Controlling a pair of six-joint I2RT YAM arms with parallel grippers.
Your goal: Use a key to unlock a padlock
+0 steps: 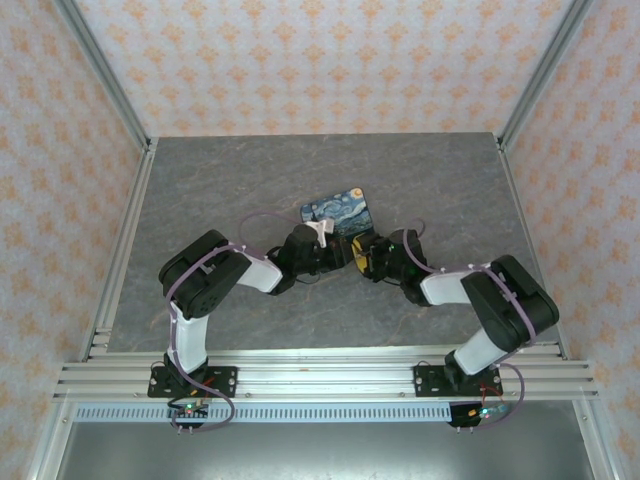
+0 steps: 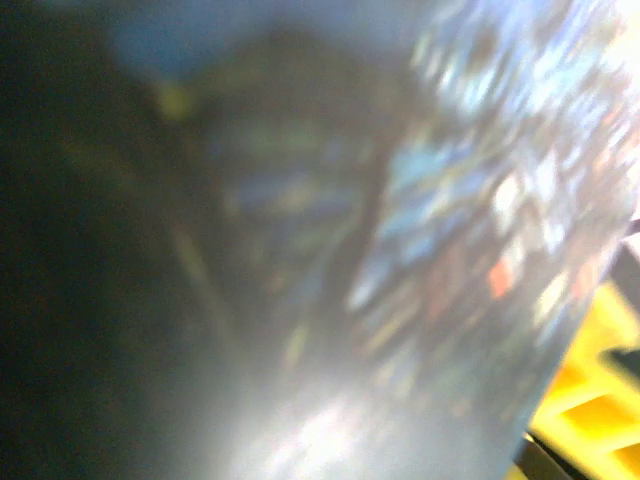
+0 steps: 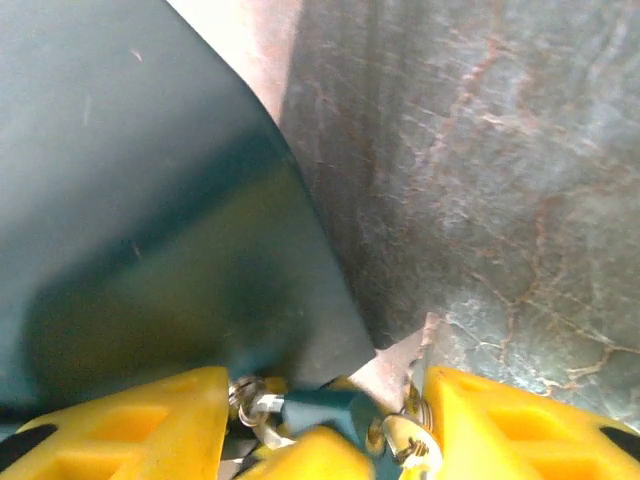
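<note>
While the left gripper (image 1: 322, 236) crowds the padlock (image 1: 340, 210) at its near edge, I can't tell its grip; padlock mid-table, at both grippers; right gripper (image 1: 363, 253), jaws parted, key (image 3: 330, 408) between them, hard against the flat case's teal side.

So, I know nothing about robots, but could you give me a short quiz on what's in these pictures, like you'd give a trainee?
1. True or false: the flat case has a plain red top.
2. In the right wrist view, what sits between the yellow fingers? A) a coin B) the key C) a screw
3. In that same view, what colour is the flat case's side?

Key: 1 false, it is printed with a swirling blue-and-yellow night sky. 2 B. 3 dark teal.
</note>
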